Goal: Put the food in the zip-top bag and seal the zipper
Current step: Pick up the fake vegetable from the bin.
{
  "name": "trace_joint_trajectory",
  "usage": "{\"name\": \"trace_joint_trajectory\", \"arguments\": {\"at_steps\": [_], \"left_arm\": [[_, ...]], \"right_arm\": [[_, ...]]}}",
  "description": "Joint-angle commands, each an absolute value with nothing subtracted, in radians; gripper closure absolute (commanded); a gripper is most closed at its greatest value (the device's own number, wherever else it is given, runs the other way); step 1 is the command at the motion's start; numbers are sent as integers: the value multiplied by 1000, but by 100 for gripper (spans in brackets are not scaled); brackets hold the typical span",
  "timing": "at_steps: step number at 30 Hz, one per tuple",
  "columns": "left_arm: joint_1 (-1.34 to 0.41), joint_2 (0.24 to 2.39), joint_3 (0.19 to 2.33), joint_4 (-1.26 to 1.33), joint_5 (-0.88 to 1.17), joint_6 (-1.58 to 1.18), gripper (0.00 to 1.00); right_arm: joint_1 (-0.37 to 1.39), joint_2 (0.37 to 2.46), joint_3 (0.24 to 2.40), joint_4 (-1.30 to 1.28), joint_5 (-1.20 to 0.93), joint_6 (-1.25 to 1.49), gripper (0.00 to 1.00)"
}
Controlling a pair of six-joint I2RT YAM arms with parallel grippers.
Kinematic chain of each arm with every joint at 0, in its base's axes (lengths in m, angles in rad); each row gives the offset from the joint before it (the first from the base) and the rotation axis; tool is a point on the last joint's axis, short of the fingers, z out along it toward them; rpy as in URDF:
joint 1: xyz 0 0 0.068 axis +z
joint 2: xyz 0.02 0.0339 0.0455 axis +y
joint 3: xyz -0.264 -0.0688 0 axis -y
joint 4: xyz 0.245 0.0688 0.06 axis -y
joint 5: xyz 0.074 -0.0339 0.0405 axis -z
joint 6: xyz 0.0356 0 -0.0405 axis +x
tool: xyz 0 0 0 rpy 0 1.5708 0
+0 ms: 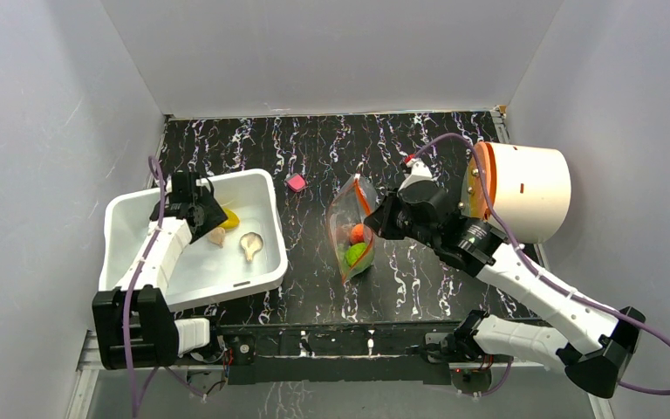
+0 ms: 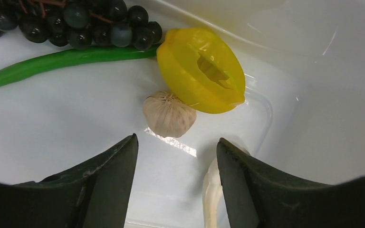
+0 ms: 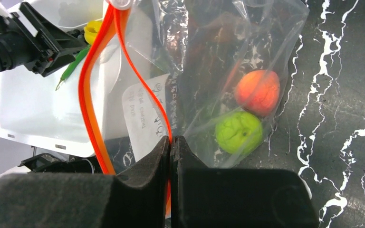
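Note:
The clear zip-top bag (image 1: pixel 349 209) stands on the table with the orange ball (image 3: pixel 257 92) and green ball (image 3: pixel 239 132) inside. Its mouth is open. My right gripper (image 3: pixel 171 142) is shut on one side of the orange-red zipper (image 3: pixel 92 95) and holds the mouth up. My left gripper (image 2: pixel 176 147) is open and empty, low inside the white bin (image 1: pixel 131 218). Just ahead of it lie the beige garlic (image 2: pixel 168 114) and the yellow piece (image 2: pixel 202 71). The long green pod (image 2: pixel 52 61) lies further left. The beige mushroom (image 2: pixel 211 190) lies by the right finger.
Dark grapes (image 2: pixel 76 23) lie in the bin's far corner. A small pink block (image 1: pixel 296 182) sits on the table between the bin and the bag. A large white cylinder with an orange rim (image 1: pixel 523 192) lies at the right, behind my right arm.

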State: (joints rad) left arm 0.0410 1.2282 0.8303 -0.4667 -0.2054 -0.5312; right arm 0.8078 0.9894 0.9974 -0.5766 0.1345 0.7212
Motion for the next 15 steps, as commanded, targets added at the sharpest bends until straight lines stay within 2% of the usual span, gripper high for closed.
{"name": "trace_joint_trajectory", "arguments": {"at_steps": [1, 15], "left_arm": [[51, 1269, 819, -443, -129, -506, 41], [57, 1400, 849, -447, -161, -451, 40]], "right_arm": [[810, 1001, 1083, -552, 146, 716, 100], [811, 967, 1011, -503, 130, 767, 100]]}}
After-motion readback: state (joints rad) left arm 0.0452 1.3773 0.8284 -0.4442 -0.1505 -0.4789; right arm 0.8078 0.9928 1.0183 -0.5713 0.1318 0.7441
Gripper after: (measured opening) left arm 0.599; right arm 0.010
